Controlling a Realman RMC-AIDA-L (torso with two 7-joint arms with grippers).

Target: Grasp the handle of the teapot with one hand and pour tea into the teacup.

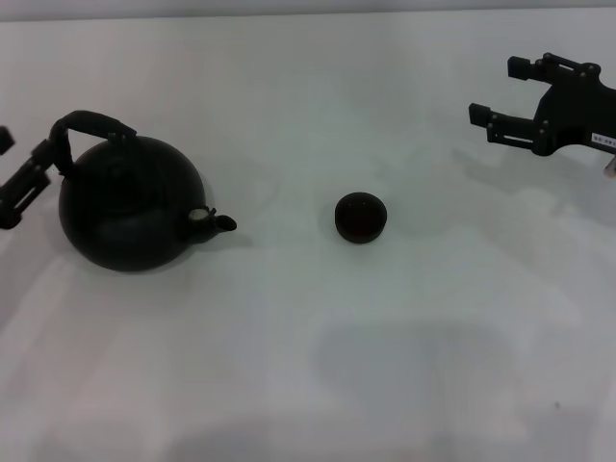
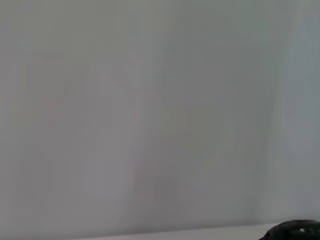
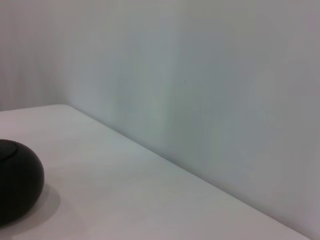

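Presently you have the table, white and matte, carrying two dark items. Largest is the teapot: round, squat, black, dull-surfaced, with a short curved spout aimed toward the teacup. It stands just beside the left gripper, on the side its jaws face. Expect it to be heavy and rigid, heavier still if filled, and inclined to swing under a high hold.

Its handle is a thick black arch over the lid, rough-textured, so grip should be fair. Take it at the crown of the arch, where the load hangs balanced. The end nearest the left jaws lies touching or almost touching them; they are open, though how far and whether they are moving cannot be judged, and nothing is seen to be held.

The right gripper hangs well apart from both items, jaws spread wide and empty.

Smallest is the teacup: tiny, dark brown-black, handleless, thick-rimmed. It sits between the two grippers, apart from the spout. Judge it light, brittle and easily knocked.
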